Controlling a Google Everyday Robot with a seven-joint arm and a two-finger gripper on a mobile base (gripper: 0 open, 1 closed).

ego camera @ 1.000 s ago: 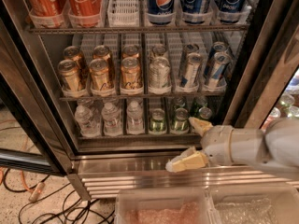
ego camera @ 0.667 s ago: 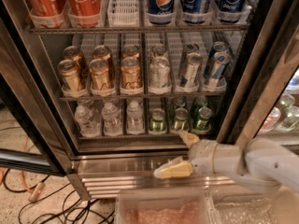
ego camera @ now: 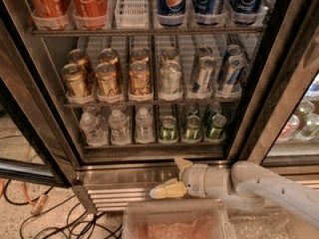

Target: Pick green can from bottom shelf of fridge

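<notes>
The fridge (ego camera: 45,148) stands open in front of me. On its bottom shelf (ego camera: 149,144) several green cans stand at the right in three lanes; the front ones are the left (ego camera: 168,129), middle (ego camera: 192,128) and right (ego camera: 216,126). My gripper (ego camera: 172,176) is open and empty, its cream fingertips (ego camera: 163,190) spread apart. It hangs in front of the ribbed steel base (ego camera: 124,183), below and outside the bottom shelf, under the left green can. The white arm (ego camera: 259,185) comes in from the lower right.
Clear small water bottles (ego camera: 119,127) fill the bottom shelf's left lanes. Gold-brown cans (ego camera: 107,79) and silver and blue cans (ego camera: 199,76) stand on the shelf above, cola cans (ego camera: 89,1) higher up. A clear bin (ego camera: 172,223) sits below the gripper. Cables (ego camera: 45,218) lie on the floor at left.
My gripper has moved left and down, from in front of the right green cans to in front of the steel base. The cans have not moved.
</notes>
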